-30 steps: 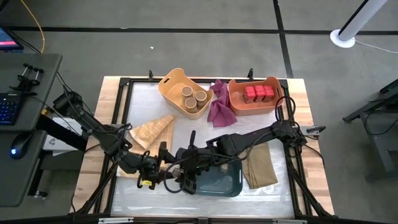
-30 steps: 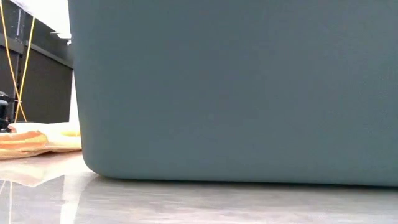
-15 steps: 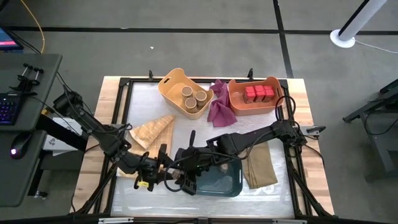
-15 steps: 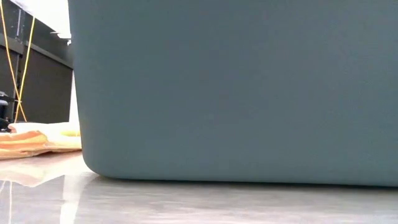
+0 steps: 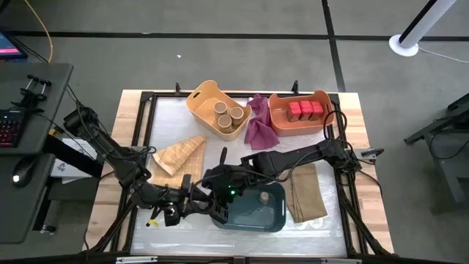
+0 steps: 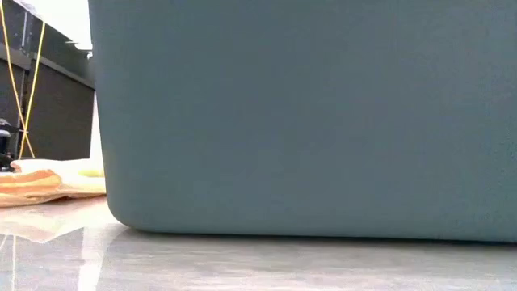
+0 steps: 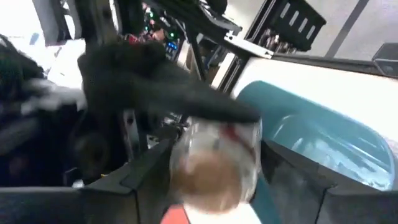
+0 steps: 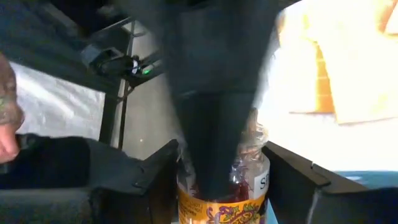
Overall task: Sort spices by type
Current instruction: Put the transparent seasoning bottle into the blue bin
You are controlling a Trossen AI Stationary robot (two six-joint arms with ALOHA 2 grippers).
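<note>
The low view is filled by the teal bin's (image 6: 307,121) wall, and where the two grippers meet at its left rim both wrist views are blurred. The right gripper (image 8: 217,186) pinches a small jar (image 8: 222,193); the left gripper (image 5: 192,202) holds it too. One more jar (image 5: 261,196) lies in the bin, three cylinders (image 5: 228,115) fill the yellow bin (image 5: 198,97), and three red tins (image 5: 304,110) the orange bin (image 5: 282,125).

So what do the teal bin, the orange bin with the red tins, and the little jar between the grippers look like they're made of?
The teal bin looks like matte moulded plastic: smooth, even walls and rounded corners. The orange bin seems the same, with a soft rounded rim. The small jar appears to be clear glass or plastic, see-through above a printed paper-like label; which one, I can't tell.
</note>
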